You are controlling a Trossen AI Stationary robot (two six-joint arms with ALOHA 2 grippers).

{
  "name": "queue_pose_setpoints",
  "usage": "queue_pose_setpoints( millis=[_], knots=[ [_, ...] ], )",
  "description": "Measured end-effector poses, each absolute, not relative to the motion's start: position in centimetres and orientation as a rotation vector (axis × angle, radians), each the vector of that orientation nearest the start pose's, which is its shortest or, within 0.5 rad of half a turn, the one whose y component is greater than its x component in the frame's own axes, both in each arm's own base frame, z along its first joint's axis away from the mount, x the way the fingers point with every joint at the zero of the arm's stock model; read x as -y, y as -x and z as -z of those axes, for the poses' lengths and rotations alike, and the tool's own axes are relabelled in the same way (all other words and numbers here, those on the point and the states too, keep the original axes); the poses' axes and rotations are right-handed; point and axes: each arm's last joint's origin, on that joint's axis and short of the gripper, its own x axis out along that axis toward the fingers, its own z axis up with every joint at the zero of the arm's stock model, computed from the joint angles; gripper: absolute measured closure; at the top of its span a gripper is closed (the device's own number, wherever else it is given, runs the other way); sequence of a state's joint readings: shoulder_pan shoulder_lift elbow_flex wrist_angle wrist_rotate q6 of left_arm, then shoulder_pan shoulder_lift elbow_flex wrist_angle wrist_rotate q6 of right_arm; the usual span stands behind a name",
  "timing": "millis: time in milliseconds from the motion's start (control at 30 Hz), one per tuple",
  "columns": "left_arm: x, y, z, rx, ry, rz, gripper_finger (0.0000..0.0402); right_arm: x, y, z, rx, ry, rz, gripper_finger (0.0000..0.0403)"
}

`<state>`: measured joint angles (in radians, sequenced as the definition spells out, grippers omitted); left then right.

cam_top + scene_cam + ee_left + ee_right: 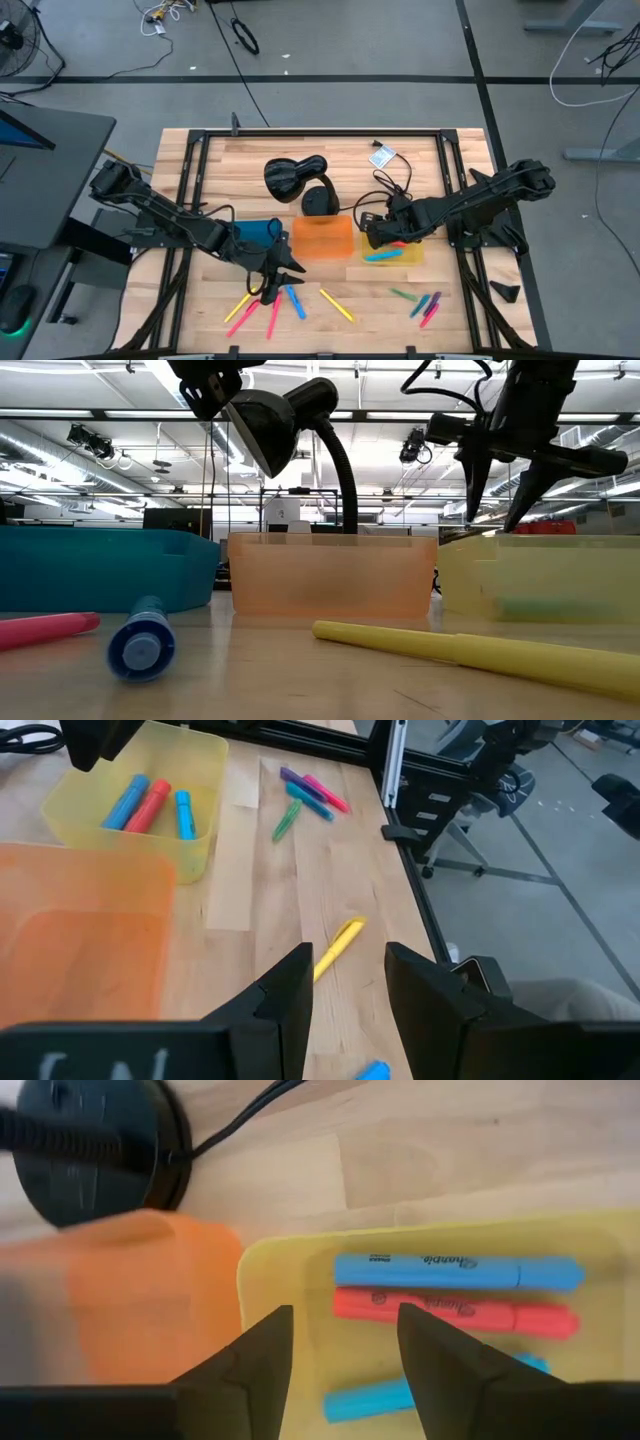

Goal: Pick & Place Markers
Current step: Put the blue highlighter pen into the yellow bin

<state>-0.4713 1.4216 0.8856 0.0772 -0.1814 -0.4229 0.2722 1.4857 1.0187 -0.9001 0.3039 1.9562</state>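
Several markers lie loose on the table: pink and yellow ones (243, 310), a blue one (295, 301), a yellow one (338, 305) and a green, blue and pink group (422, 302). Two blue markers (455, 1270) and a red one (455, 1313) lie flat in the yellow tray (408, 255). My right gripper (345, 1370) hangs open above that tray's left end, holding nothing. My left gripper (285, 272) hovers open in front of the blue tray (255, 231). Its fingers (290, 990) are bare, and the yellow marker (338, 944) lies beyond them.
An orange tray (322, 238) stands between the blue and yellow trays. Behind it is a black desk lamp (294, 177) on a round base (320, 201) with its cable. A black frame (300, 135) borders the table.
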Motion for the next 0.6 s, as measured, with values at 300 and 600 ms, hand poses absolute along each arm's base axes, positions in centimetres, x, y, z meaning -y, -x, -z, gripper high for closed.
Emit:
queue_pose_setpoints(
  millis=[300, 600],
  knots=[
    [13.5, -27.7, -24.8, -0.488, 0.266, 0.187, 0.0268, -6.5, -25.8, -21.7, -0.935, -0.962, 0.952, 0.0223],
    [13.5, -27.7, -24.8, -0.489, 0.273, 0.185, 0.0268, -7.3, -26.2, -21.9, -1.036, -0.615, 0.647, 0.0223]
  ],
)
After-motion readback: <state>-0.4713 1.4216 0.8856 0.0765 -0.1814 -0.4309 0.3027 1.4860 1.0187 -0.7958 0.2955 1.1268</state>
